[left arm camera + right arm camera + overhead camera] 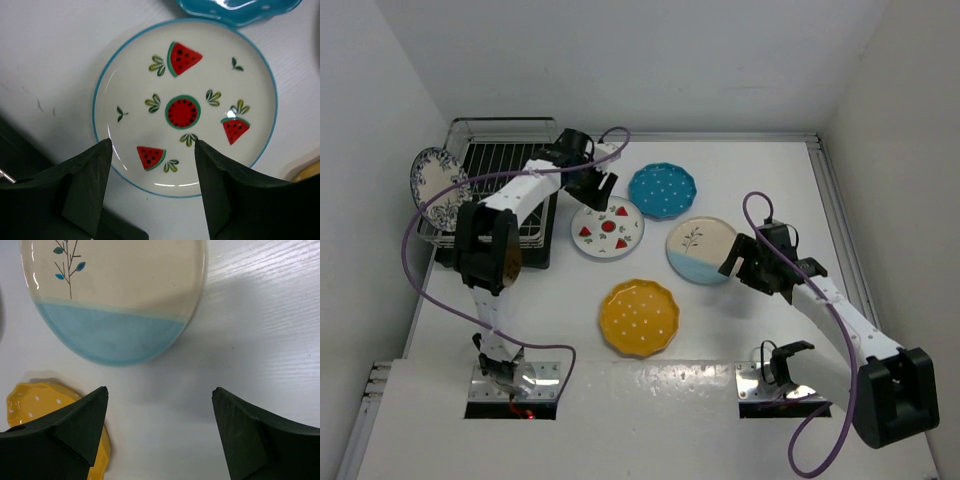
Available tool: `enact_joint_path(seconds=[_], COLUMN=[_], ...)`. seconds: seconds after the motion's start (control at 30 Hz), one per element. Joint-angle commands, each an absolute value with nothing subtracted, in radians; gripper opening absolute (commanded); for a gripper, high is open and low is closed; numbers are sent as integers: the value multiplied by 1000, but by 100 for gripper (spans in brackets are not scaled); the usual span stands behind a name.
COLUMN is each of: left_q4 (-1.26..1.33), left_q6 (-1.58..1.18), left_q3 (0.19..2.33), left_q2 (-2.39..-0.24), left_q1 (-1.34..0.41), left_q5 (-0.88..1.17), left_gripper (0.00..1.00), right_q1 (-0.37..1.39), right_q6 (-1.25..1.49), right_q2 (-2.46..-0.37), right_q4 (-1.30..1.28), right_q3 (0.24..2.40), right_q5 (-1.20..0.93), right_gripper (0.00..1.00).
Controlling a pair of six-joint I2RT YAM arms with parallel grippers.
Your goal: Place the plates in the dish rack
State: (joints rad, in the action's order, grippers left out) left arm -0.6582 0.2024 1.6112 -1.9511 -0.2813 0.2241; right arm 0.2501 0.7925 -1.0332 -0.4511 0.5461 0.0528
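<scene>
one white table [760, 180] carries everything. the dish rack [500, 165], silver wire over a black tray [538, 258], sits at the upper left of the top view, and the left arm [515, 195] reaches across its right side. the right arm [840, 315] angles in from the lower right. the white plate with the blue floral rim [438, 185] stands on edge, tilted, at the rack's left side – the other four plates lie flat on the table. the yellow dotted plate [639, 318] lies lowest, near the middle. the cream-and-light-blue plate [700, 250] is right of centre, and the teal dotted plate [662, 190] is above it, to the left. the white plate with red watermelon slices [607, 228] lies just right of the rack. the left fingers [85, 185] are spread wide over that plate's near rim, which shows between them – whether they touch it cannot be told. the right fingers [75, 425] are also spread wide, with bare table between them. the cream-and-light-blue plate lies just beyond their tips and the yellow one beside the left-hand finger.
</scene>
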Motion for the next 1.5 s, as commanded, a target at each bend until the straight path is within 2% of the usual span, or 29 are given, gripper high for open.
enact_joint_path(seconds=[0.0,0.13,0.23,0.33,0.43,0.8,1.0,1.13,1.2,1.23,1.37,1.47], left_q4=[-611,-650,-855,-942,-884,-631,-649,-672,-681,-681,-681,-704], left_q6=[164,236,542,641,620,423,422,434,434,434,378,321], left_q3=[1677,1628,1589,1485,1335,1187,1169,1148,1138,1138,1175,1258], left_q2=[-1951,-1910,-1867,-1815,-1787,-1801,-1853,-1871,-1890,-1900,-1942,-1942], left_q1=[-281,-290,-357,-471,-531,-606,-606,-626,-647,-647,-623,-549], left_q5=[313,402,521,500,477,373,509,572,584,584,540,529], left_gripper=[71,68,68,69,69,70,64,54,41,29,0,0], right_q1=[247,244,247,245,256,301,305,311,313,314,333,345], right_q6=[815,807,798,796,801,827,844,857,870,873,842,787], right_q2=[-1009,-1003,-1008,-1023,-1032,-887,-784,-749,-750,-755,-790,-827], right_q4=[-430,-437,-439,-433,-425,-485,-544,-549,-542,-532,-474,-375], right_q3=[548,551,554,555,557,499,468,445,437,431,419,399], right_q5=[60,57,55,52,41,89,109,115,110,101,45,-70], right_gripper=[82,75,74,74,74,74,74,74,74,74,74,74])
